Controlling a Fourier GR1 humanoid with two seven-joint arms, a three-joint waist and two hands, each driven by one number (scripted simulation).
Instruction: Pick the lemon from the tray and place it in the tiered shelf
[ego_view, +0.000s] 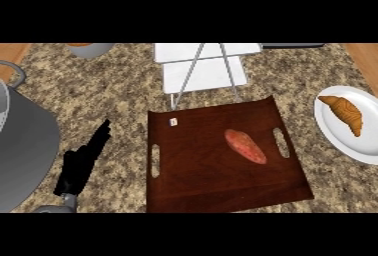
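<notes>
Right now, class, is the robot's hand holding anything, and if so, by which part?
Nothing is held. The left hand rests open with straight fingers on the counter beside the tray. The right hand is out of view.

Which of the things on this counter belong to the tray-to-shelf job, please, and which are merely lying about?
For the job:
- reddish-orange oblong item (the task says lemon)
- wooden tray
- white tiered shelf
- left hand, open

Lying about:
- croissant on white plate
- large grey pot
- cup
</notes>
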